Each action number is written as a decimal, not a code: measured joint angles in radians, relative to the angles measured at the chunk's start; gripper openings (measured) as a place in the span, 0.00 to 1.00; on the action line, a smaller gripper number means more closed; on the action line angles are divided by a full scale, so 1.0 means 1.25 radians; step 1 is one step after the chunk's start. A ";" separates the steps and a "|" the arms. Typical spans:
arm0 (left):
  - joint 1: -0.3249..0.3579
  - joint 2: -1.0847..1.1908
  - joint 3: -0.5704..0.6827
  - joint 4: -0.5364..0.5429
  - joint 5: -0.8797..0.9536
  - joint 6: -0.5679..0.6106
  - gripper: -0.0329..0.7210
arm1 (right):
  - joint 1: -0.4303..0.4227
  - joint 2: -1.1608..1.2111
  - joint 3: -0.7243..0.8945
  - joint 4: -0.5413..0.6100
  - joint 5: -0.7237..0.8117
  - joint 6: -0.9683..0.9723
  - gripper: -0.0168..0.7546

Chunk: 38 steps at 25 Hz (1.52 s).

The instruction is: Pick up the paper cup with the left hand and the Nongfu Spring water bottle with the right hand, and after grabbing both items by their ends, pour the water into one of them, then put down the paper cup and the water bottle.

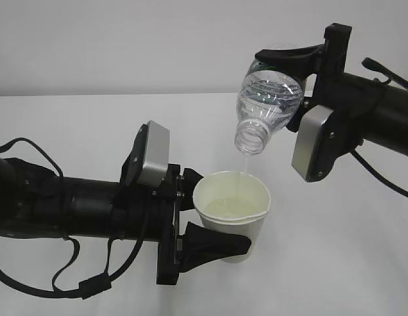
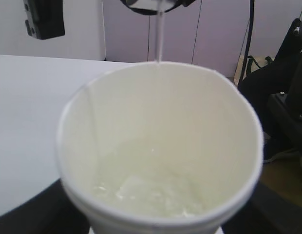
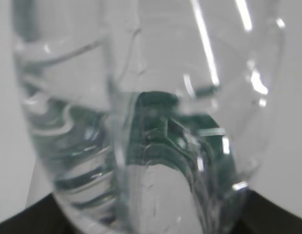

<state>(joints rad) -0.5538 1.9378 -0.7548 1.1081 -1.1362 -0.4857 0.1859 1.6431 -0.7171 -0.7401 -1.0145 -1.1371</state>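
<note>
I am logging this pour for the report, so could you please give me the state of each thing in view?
paper cup: upright, held off the table, partly filled.
Nongfu Spring water bottle: capless, tipped neck-down above the cup.
water: thin stream falling from the bottle mouth into the cup.
left hand tool: closed around the cup's side.
right hand tool: closed on the bottle's base end.

Tilted bottle (image 1: 268, 99) streaming water (image 1: 242, 164); cup (image 1: 231, 214) upright

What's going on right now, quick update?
Left gripper clamped on off-white paper cup. Right gripper holds clear ribbed plastic bottle tipped neck-down. Thin water stream falling into cup. Nothing blocking.
</note>
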 joint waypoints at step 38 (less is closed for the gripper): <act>0.000 0.000 0.000 0.022 0.011 0.000 0.72 | 0.000 0.000 0.000 -0.002 0.000 -0.012 0.56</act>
<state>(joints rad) -0.5538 1.9378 -0.7548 1.1352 -1.1229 -0.4857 0.1859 1.6431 -0.7171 -0.7427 -1.0145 -1.1520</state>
